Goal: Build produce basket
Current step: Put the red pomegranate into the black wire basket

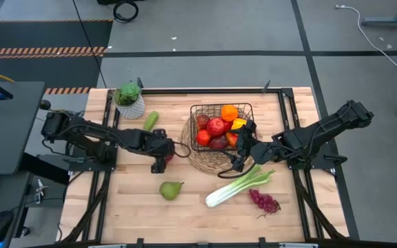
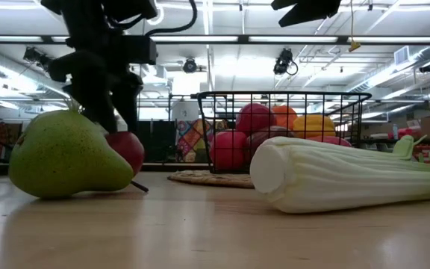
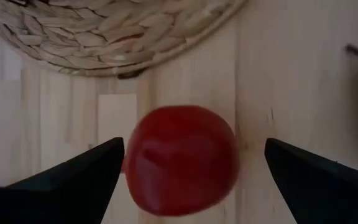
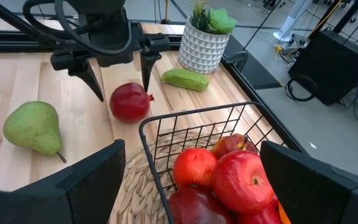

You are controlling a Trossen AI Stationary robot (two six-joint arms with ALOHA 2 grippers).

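A pomegranate point(image 3: 182, 158) rests on the bare wood just off the round straw mat. My left gripper point(image 3: 194, 146) points down over it, open, with one finger on each side and touching nothing; the same shows in the right wrist view point(image 4: 120, 87). The black wire basket point(image 1: 193, 110) stands on the mat and holds red apples point(image 4: 238, 177), an orange point(image 1: 229, 112) and a yellow pepper point(image 1: 239, 124). My right gripper point(image 1: 242, 153) hovers open at the basket's near right corner. A green pear point(image 1: 171, 189), celery point(image 1: 238, 186) and purple grapes point(image 1: 264, 201) lie on the table near its front edge.
The potted plant point(image 1: 129, 100) stands at the table's far left, with a long green vegetable point(image 1: 150, 120) lying beside it. The woven mat point(image 3: 104, 37) lies under the basket. Bare wood shows along the near left and in the far right corner.
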